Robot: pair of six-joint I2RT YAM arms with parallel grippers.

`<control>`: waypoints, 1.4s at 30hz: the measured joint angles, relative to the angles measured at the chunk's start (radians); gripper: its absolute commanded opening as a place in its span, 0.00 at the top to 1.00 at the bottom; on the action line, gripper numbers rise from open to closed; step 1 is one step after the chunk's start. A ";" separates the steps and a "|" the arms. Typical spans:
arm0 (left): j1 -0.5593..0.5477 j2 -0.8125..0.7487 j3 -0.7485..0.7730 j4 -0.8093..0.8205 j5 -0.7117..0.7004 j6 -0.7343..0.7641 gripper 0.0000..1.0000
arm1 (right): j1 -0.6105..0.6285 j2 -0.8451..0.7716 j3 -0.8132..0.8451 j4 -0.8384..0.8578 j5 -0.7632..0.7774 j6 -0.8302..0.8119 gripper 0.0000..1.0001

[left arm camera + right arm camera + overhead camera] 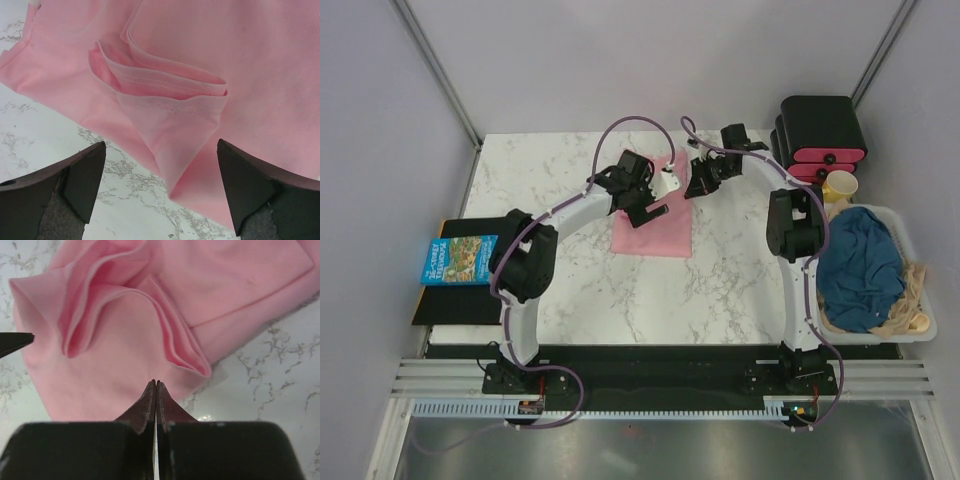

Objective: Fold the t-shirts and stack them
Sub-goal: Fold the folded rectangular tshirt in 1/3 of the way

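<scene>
The light pink t-shirt (pixel 655 228) lies partly folded in the middle of the marble table, with a rumpled sleeve fold (pixel 165 95) standing up from it. My left gripper (pixel 655 200) hovers over its far left part, jaws wide open (pixel 161 145) on either side of the loose fold and holding nothing. My right gripper (pixel 705 178) sits at the shirt's right edge, about midway along it. Its fingers are pressed shut (pixel 155 382) just above the pink cloth (pixel 125 355), and no fabric shows between them. The dark teal-blue t-shirt (pixel 860 265) lies bunched in the white basket at the right.
The white basket (pixel 912 236) stands at the table's right edge with beige items (pixel 910 295) inside. Black boxes with pink fronts (pixel 820 135) and a yellow cup (pixel 840 185) stand behind it. A colourful book (pixel 460 258) lies on a black mat at the left.
</scene>
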 measured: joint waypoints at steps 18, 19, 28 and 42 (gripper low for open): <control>-0.075 0.069 0.067 0.027 -0.101 -0.001 0.00 | -0.023 0.080 0.017 0.115 0.023 0.072 1.00; -0.076 0.071 0.067 0.027 -0.103 -0.001 0.00 | -0.023 0.080 0.017 0.118 0.024 0.074 1.00; -0.087 0.096 0.067 0.027 -0.122 -0.002 0.00 | -0.023 0.080 0.017 0.140 0.037 0.098 1.00; -0.099 0.164 0.102 0.040 -0.163 -0.008 0.35 | -0.023 0.080 0.017 0.155 0.039 0.113 1.00</control>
